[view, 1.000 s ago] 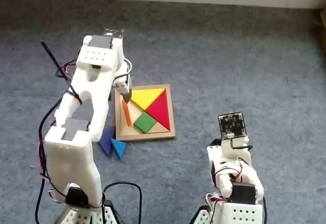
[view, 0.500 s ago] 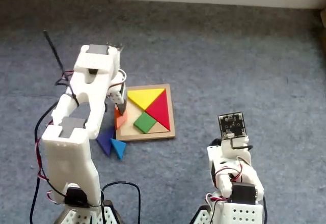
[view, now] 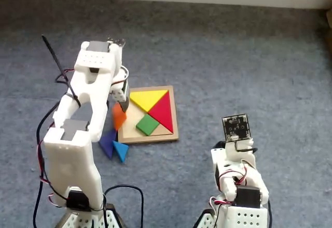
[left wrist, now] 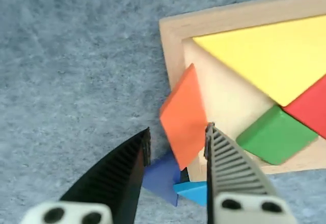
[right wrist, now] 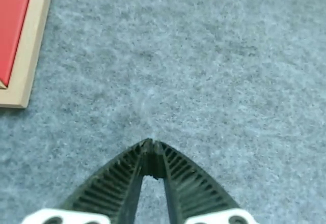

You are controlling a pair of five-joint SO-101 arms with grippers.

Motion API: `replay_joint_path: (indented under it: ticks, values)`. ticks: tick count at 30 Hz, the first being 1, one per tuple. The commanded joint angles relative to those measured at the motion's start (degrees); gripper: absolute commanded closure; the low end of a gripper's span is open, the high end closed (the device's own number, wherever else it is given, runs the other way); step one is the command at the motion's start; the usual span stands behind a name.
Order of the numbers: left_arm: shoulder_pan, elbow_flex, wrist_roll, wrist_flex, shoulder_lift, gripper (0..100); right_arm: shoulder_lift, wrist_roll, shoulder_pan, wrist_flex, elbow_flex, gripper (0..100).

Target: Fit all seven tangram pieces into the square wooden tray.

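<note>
The square wooden tray (view: pixel 175 115) lies just left of centre in the high view on grey carpet (view: pixel 249 57). Inside it sit a yellow triangle (view: pixel 147 99) at the top, a red triangle (view: pixel 164 111) on the right and a green square (view: pixel 148 125) at the lower middle. The orange parallelogram (view: pixel 119 116) is tilted across the tray's left rim, partly in and partly out. The left gripper (left wrist: pixel 177 132) hangs over it, fingers spread. One finger (left wrist: pixel 216 147) touches the piece's edge and the other stands clear, so nothing is grasped. Lower left of the tray, a dark blue triangle (view: pixel 108 143) and a light blue triangle (view: pixel 121 150) lie touching on the carpet. The right gripper (right wrist: pixel 151 142) is pinched closed on nothing, above bare carpet at lower right.
</note>
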Motion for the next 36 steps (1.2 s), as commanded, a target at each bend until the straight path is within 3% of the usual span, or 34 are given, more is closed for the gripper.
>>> replay_joint_path:
  ticks: [1, 19, 25, 36]
  values:
    - [2.24, -2.68, -0.18, 0.35, -0.75, 82, -0.57, 0.70, 0.75, 0.22, 5.32, 99.2]
    - [1.89, -2.59, -0.26, -2.99, 7.52, 82, -0.57, 0.70, 0.75, 0.22, 5.32, 99.2]
    - [1.98, -3.30, -0.26, -2.99, 6.29, 94, -0.57, 0.70, 0.75, 0.22, 5.32, 99.2]
    - [4.18, -3.03, -0.62, 1.58, -6.46, 100, -0.57, 0.70, 0.75, 0.22, 5.32, 99.2]
